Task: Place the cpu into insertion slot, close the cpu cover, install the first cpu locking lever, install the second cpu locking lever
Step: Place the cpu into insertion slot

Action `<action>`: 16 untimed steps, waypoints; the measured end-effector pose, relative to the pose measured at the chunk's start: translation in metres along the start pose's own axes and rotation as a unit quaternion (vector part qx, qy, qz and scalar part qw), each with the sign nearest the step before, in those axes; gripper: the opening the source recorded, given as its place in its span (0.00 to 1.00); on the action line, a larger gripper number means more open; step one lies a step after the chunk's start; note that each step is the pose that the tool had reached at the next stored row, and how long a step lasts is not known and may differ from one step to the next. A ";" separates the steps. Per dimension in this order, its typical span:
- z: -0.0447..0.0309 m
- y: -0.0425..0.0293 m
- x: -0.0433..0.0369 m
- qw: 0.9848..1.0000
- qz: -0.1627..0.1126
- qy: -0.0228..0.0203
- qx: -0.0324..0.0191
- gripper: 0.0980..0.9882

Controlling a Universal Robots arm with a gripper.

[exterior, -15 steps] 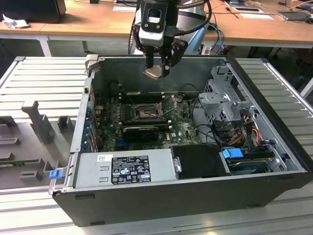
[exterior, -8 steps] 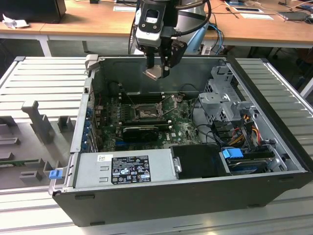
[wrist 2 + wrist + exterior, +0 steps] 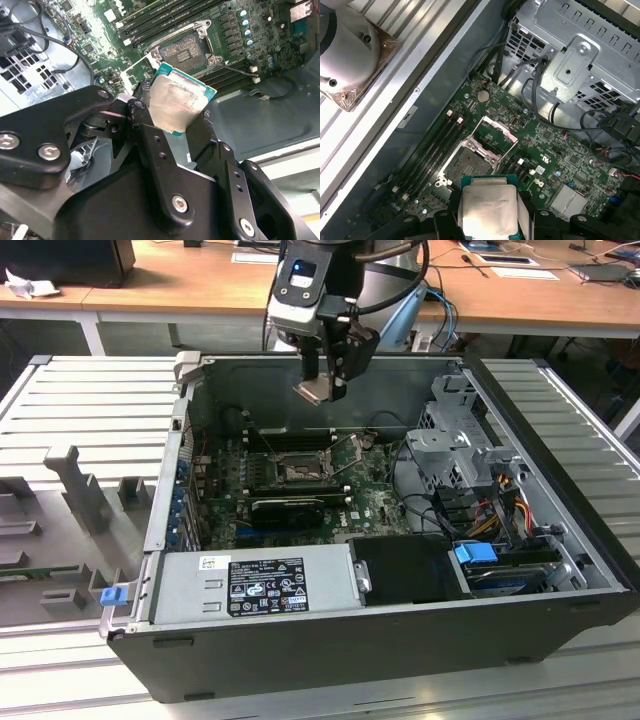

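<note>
My gripper (image 3: 325, 390) hangs over the open computer case, shut on the cpu (image 3: 311, 392), a flat square chip with a dull silver top. In both wrist views the black fingers (image 3: 145, 125) clamp two opposite edges of the cpu (image 3: 175, 100) (image 3: 487, 207), which is tilted. The insertion slot (image 3: 297, 472) (image 3: 182, 51) (image 3: 469, 164) lies below on the green motherboard, its dark centre bare. The cpu cover (image 3: 506, 135) stands swung open beside the slot. The chip is well above the slot and touches nothing else.
A silver power supply (image 3: 255, 585) fills the case's near side. A metal drive cage (image 3: 455, 440) with cables (image 3: 500, 500) stands on the exterior view's right. A black graphics card (image 3: 285, 508) lies just in front of the slot, and long memory slots (image 3: 432, 150) run beside it.
</note>
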State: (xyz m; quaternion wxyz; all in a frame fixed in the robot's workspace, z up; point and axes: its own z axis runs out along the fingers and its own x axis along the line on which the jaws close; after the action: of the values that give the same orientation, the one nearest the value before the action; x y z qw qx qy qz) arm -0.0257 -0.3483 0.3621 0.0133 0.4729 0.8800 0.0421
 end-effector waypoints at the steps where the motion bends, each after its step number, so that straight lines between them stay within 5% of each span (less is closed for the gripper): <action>1: 0.0002 0.0000 0.0000 1.000 0.011 -0.001 0.000 0.48; 9: 0.0020 -0.0001 0.0000 0.998 0.069 -0.006 -0.001 0.48; 16: 0.0077 -0.0006 -0.0001 0.997 0.072 -0.006 -0.001 0.48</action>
State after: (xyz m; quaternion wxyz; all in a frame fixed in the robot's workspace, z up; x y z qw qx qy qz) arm -0.0258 -0.3482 0.3544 0.0164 0.5351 0.8436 0.0409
